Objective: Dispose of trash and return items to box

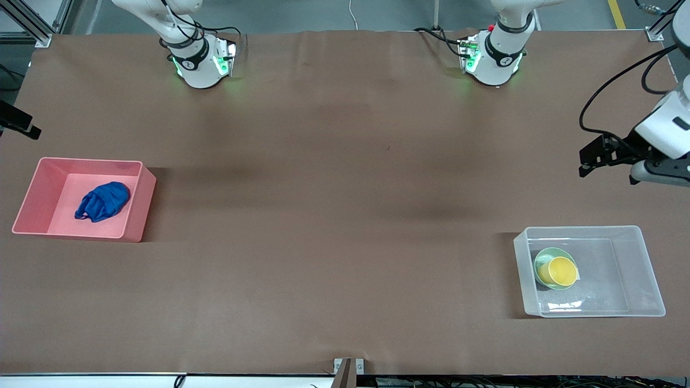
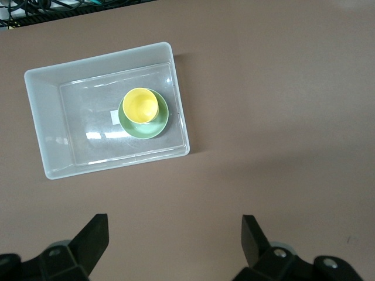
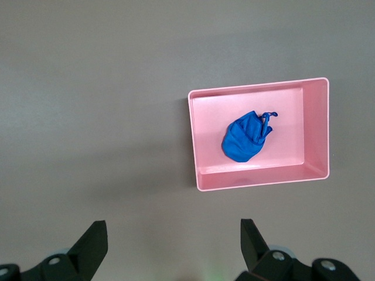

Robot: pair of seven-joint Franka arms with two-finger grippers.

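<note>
White sticker (image 2: 115, 116), blank, on floor of clear box (image 1: 644, 267). Left gripper (image 2: 174, 241) jaws wide apart, empty, above brown tabletop (image 1: 334, 215). Right gripper (image 3: 173, 240) likewise. Yellow cup (image 1: 560, 270) nested in mint bowl (image 1: 543, 255) in box. Crumpled blue trash (image 1: 103, 201) in pink bin (image 1: 32, 199).

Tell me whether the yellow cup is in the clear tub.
In: the yellow cup sits in the green bowl inside the clear tub.
</note>
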